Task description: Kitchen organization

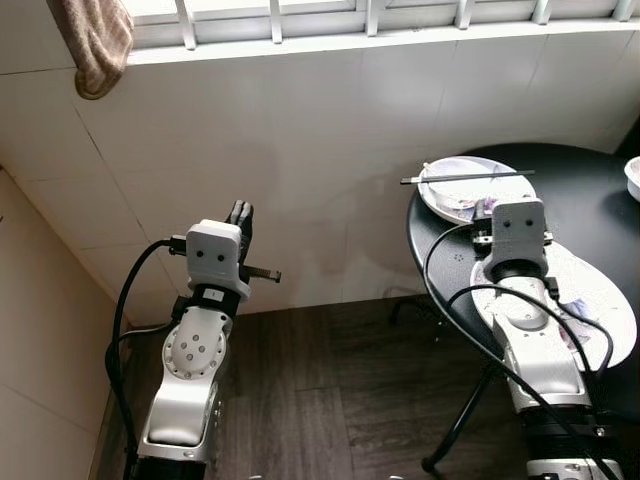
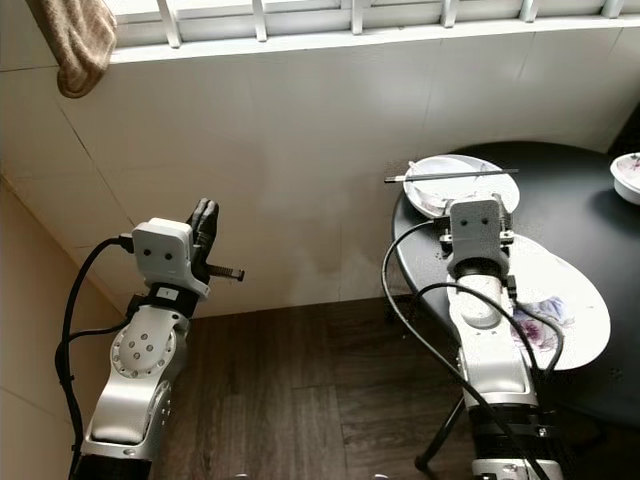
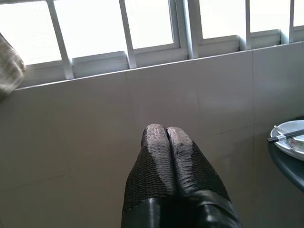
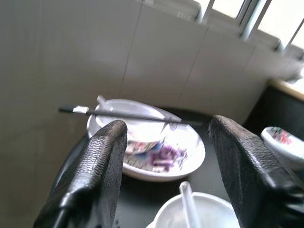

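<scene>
A black round table (image 1: 575, 180) stands at the right. On its far side lies a white plate (image 4: 161, 152) with a purple pattern, and dark chopsticks (image 4: 128, 115) rest across it. My right gripper (image 4: 166, 126) hovers open above the table's near edge, pointing at that plate with nothing between its fingers. Just below it sits a white bowl (image 4: 199, 211) with a spoon. A large patterned white plate (image 1: 600, 290) lies under my right forearm. My left gripper (image 3: 165, 130) is shut and empty, raised toward the tiled wall left of the table.
A small bowl (image 1: 633, 178) sits at the table's right edge. A brown towel (image 1: 95, 45) hangs from the window ledge at the upper left. White tiled wall (image 1: 300, 150) runs behind everything, with dark wood floor (image 1: 320, 400) below and the table's legs (image 1: 465, 420).
</scene>
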Robot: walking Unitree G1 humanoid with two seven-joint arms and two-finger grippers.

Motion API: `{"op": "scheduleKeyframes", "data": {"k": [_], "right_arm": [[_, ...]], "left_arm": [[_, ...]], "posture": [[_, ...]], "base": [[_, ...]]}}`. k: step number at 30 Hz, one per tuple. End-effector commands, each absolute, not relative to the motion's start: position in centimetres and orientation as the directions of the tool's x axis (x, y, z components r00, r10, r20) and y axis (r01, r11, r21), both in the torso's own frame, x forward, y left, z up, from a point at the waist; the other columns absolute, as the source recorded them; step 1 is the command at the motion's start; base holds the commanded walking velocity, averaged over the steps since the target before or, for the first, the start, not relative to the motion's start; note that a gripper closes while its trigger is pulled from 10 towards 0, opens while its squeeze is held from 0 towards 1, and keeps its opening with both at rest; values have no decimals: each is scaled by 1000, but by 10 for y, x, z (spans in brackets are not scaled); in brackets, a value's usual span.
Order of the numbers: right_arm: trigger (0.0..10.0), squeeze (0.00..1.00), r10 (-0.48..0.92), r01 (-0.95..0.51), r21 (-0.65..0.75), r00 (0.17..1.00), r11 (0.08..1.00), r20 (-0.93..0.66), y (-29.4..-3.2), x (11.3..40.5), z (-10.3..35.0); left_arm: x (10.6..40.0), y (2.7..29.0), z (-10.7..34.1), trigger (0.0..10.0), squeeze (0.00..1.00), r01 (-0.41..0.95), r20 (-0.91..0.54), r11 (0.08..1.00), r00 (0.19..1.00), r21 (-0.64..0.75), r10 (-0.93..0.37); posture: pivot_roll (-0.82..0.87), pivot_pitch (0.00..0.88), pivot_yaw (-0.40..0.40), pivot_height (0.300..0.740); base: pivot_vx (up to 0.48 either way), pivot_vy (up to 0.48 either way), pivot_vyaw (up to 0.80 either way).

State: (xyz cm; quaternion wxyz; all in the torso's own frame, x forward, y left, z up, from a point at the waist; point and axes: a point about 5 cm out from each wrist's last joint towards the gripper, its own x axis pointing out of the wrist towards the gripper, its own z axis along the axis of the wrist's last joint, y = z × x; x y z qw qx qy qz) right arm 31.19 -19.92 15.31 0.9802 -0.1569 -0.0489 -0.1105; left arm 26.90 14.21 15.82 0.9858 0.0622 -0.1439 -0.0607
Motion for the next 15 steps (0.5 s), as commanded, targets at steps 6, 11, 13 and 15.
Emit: {"op": "scheduleKeyframes", "data": {"k": [6,11,13,15], "right_arm": [[10000,0,-145,154,-259,988,954,55,-191,312,143],[10000,0,-117,134,-294,990,947,75,-189,311,146],[10000,0,-95,126,-341,990,932,105,-189,310,151],[10000,0,-48,97,-393,990,914,131,-185,308,156]], "left_arm": [[269,143,158,10000,0,87,280,987,952,134,-122],[269,143,158,10000,0,88,277,986,953,140,-124],[269,144,158,10000,0,87,275,986,953,143,-124],[269,144,157,10000,0,86,269,985,955,148,-123]], "posture": [[-11,25,12,740],[-17,29,12,740],[-20,29,12,740],[-22,29,13,740]], "base": [[0,-240,0],[0,0,0],[0,0,0],[0,0,0]]}}
